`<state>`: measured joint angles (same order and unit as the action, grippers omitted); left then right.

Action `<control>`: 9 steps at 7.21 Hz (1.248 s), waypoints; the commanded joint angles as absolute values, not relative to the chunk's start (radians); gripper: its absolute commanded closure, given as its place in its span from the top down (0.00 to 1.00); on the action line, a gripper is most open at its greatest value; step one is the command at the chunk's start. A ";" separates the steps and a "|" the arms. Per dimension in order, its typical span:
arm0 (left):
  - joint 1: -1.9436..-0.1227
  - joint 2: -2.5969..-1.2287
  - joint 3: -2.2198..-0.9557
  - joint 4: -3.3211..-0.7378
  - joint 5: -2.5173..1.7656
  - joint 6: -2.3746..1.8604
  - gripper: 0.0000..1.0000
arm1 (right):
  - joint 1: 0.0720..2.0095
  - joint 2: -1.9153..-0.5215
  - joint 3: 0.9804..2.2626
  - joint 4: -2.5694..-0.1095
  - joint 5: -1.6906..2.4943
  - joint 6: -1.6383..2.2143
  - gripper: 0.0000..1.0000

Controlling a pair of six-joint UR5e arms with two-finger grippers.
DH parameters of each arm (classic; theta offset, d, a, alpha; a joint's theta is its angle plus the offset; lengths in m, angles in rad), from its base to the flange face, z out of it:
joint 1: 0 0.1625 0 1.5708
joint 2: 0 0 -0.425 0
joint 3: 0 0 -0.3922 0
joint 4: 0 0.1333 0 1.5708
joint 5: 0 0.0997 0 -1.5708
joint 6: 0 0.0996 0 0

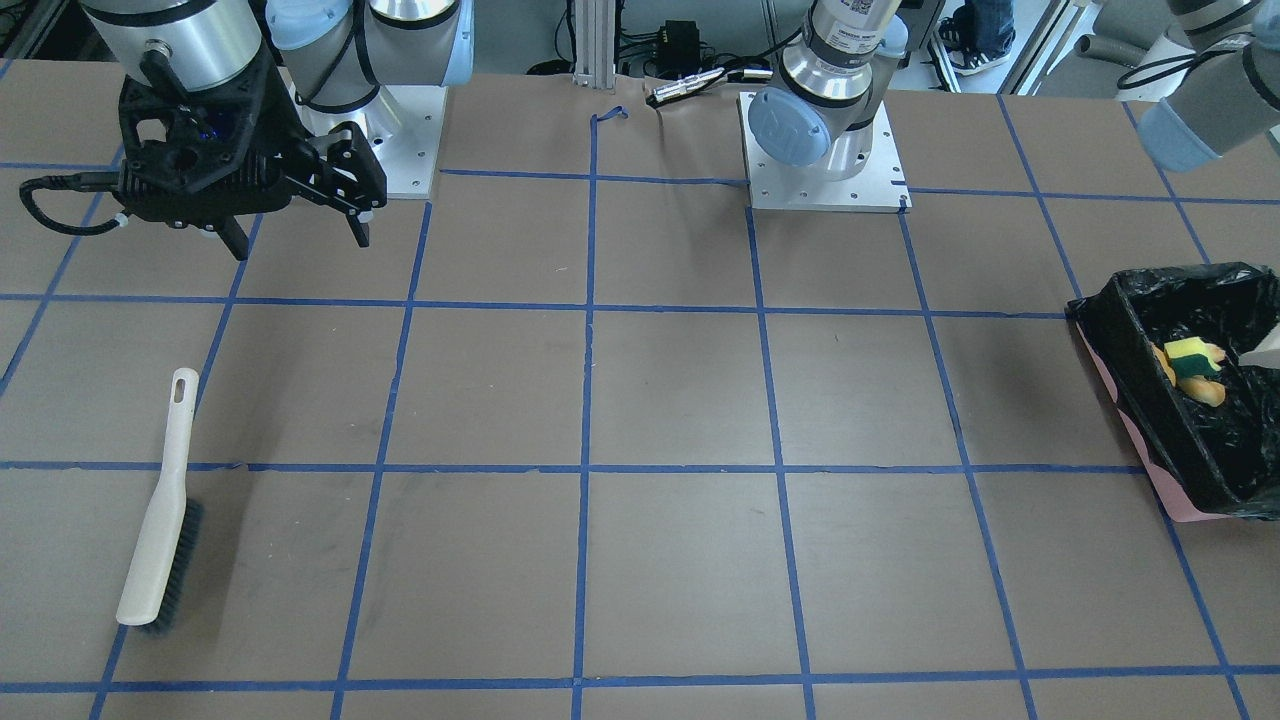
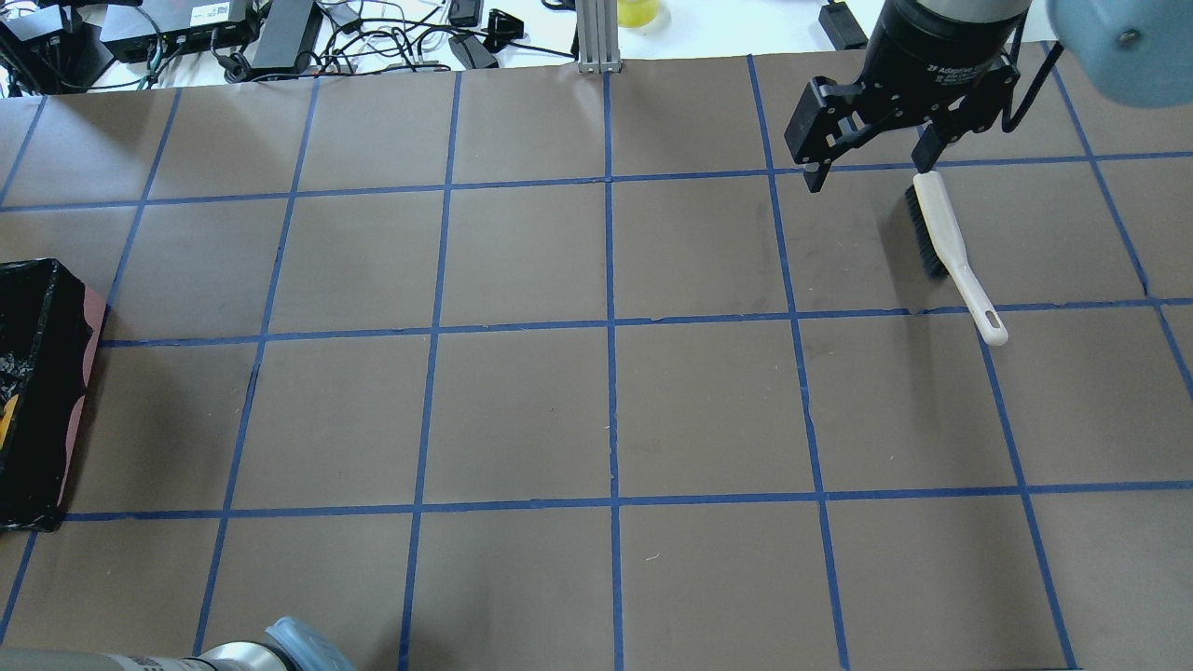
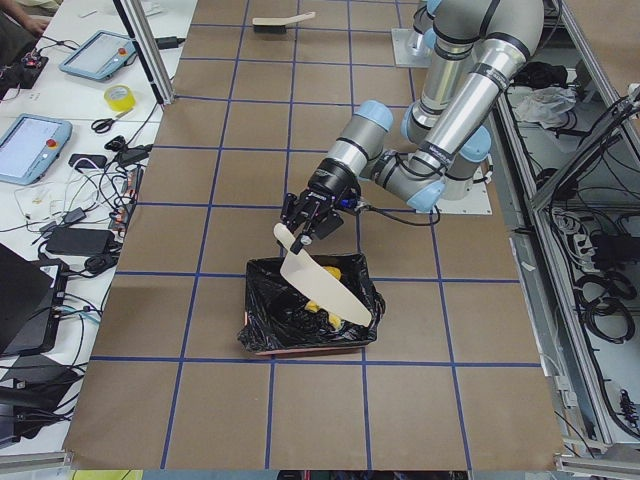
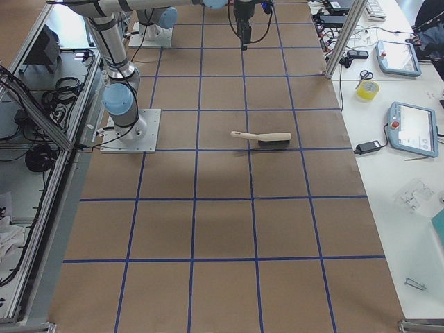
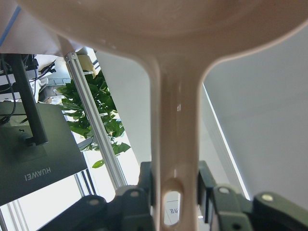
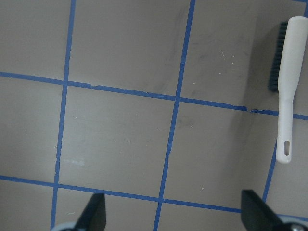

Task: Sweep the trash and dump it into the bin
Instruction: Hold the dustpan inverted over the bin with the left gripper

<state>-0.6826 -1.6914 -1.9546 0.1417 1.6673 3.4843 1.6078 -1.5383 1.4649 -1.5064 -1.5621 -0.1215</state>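
The bin [image 1: 1215,470], lined with black plastic over a pink edge, stands at the table's end on my left; it also shows in the overhead view [image 2: 37,391] and the exterior left view [image 3: 300,330]. The yellow sponge wedge [image 1: 1190,355] and tan-orange trash pieces [image 1: 1210,392] lie inside it. My left gripper [image 3: 305,225] is shut on the handle of the beige dustpan [image 3: 320,280], which hangs tilted over the bin; the wrist view shows the handle [image 5: 175,144] between the fingers. My right gripper [image 1: 300,240] is open and empty, raised above the table near the brush [image 1: 160,510].
The white-handled brush [image 2: 951,252] lies flat on the table on my right side, just below the right gripper [image 2: 867,172] in the overhead view; it also shows in the right wrist view [image 6: 286,91]. Blue tape lines grid the brown table. Cables and devices lie beyond the far edge.
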 commanded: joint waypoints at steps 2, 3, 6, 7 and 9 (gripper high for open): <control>-0.698 -1.729 -1.636 -0.502 1.642 3.427 0.00 | 1.608 -1.551 1.479 -1.505 -1.557 -0.123 1.00; -0.718 -1.735 -1.559 -0.711 1.617 3.348 0.00 | 1.608 -1.551 1.479 -1.506 -1.559 -0.120 1.00; -0.886 -1.738 -1.497 -0.952 1.614 3.048 0.00 | 1.609 -1.552 1.479 -1.508 -1.560 -0.114 1.00; -0.926 -1.736 -1.497 -1.025 1.614 2.905 0.00 | 1.609 -1.552 1.479 -1.508 -1.560 -0.114 1.00; -1.047 -1.764 -1.512 -1.081 1.565 2.649 0.00 | 1.608 -1.552 1.479 -1.509 -1.560 -0.114 1.00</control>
